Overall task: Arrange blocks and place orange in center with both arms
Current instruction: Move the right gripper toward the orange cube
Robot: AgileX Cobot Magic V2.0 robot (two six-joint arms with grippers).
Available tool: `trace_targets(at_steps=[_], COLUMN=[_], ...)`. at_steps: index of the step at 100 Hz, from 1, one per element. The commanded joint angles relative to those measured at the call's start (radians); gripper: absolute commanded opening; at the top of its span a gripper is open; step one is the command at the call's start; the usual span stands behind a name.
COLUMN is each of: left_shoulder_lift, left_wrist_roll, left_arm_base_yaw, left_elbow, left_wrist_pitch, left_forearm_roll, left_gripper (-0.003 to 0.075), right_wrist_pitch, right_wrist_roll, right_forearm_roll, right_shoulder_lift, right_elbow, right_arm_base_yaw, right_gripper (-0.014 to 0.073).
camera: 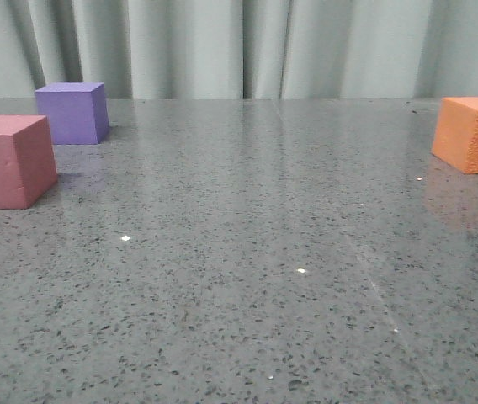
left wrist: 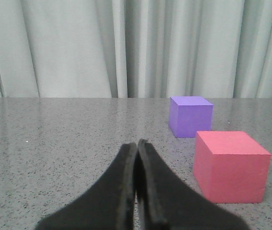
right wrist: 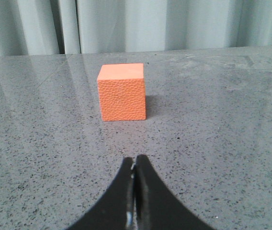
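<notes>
In the front view the pink-red cube [camera: 7, 160] sits at the left edge, the purple cube [camera: 72, 112] just behind it, and the orange cube [camera: 475, 133] at the far right. No gripper shows in that view. In the left wrist view my left gripper [left wrist: 137, 143] is shut and empty, low over the table, with the pink-red cube [left wrist: 232, 165] and the purple cube [left wrist: 190, 116] ahead on one side. In the right wrist view my right gripper [right wrist: 134, 160] is shut and empty, with the orange cube [right wrist: 122, 91], pebbled face toward it, straight ahead and apart.
The cubes stand on a grey speckled stone tabletop [camera: 247, 252]. A pale pleated curtain [camera: 247, 42] hangs behind the table's far edge.
</notes>
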State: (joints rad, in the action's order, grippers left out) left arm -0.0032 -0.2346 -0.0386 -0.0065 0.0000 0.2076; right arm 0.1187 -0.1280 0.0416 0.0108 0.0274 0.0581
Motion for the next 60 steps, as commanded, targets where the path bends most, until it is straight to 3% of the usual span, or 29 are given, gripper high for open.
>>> trace_targets(at_steps=[1, 60], left_shoulder_lift=[-0.034, -0.034], left_wrist_roll=[0.0, 0.0], left_arm_base_yaw=[0.001, 0.001], left_elbow=[0.057, 0.057], left_wrist_pitch=[-0.082, -0.082], left_forearm_roll=[-0.009, -0.009], left_gripper=[-0.0019, -0.0019], right_wrist_pitch=[-0.085, -0.109], right_wrist_roll=[0.01, 0.01], right_forearm_roll=[0.002, 0.002], right_shoulder_lift=[0.02, 0.02], right_elbow=[-0.014, -0.014], right_arm_base_yaw=[-0.005, -0.005], right_gripper=[-0.0067, -0.0067])
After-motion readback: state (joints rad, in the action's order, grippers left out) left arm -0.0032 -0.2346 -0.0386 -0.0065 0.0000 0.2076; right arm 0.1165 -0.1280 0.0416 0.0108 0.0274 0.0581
